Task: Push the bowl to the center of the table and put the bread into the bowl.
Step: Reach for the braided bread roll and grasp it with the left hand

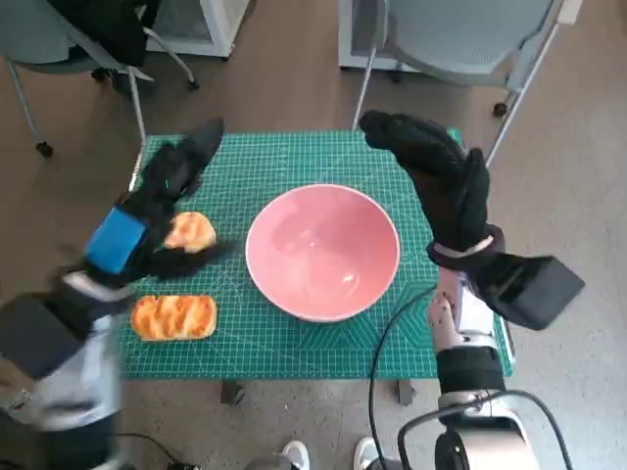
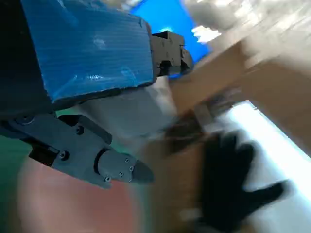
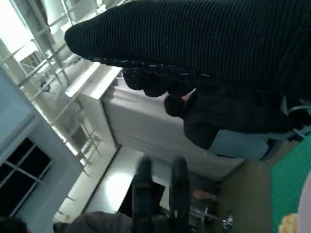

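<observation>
The pink bowl point(image 1: 323, 251) sat mid-mat; the left hand point(image 1: 157, 211) hovered, fingers spread, over one bread piece point(image 1: 192, 231); the right hand point(image 1: 438, 176) was spread, empty

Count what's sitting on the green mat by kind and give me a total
Bread pieces: 2, one near the mat's front edge, one partly under the left hand
Pink bowl: 1
Total: 3
</observation>
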